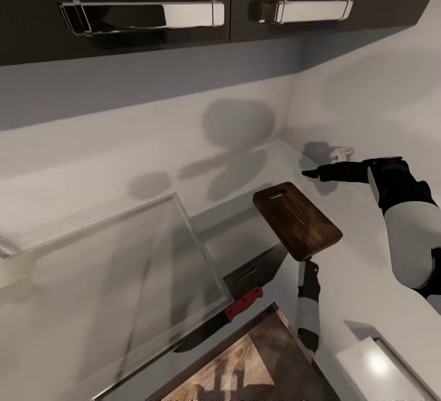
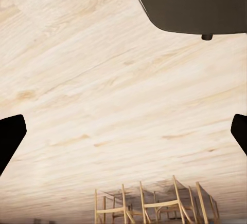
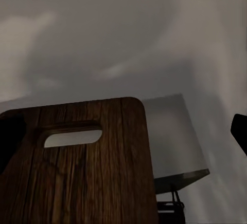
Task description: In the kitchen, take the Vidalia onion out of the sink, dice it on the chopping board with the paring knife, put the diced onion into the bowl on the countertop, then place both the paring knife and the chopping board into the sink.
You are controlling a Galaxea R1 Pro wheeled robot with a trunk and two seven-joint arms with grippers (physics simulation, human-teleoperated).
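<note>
The brown chopping board (image 1: 297,220) hangs tilted above the countertop (image 1: 361,278), its slot hole at the far end. Its near end meets a slim upright grey-and-black post (image 1: 308,306). My right gripper (image 1: 313,173) points toward the backsplash just beyond the board's hole end. In the right wrist view the board (image 3: 87,172) lies close under that open gripper (image 3: 123,139), touching neither finger. The paring knife (image 1: 244,303), red-handled with a dark blade, lies at the near right corner of the sink (image 1: 205,251). A white box-like object sits at the lower right. The left gripper (image 2: 123,134) is open over wood floor. The Vidalia onion is out of view.
Glossy black upper cabinets with chrome handles (image 1: 141,16) hang overhead. A small white fitting (image 1: 340,154) sits on the side wall near the right gripper. Dark lower cabinets (image 1: 254,272) and wood floor (image 1: 233,370) show below. Wooden chairs (image 2: 154,203) stand far off.
</note>
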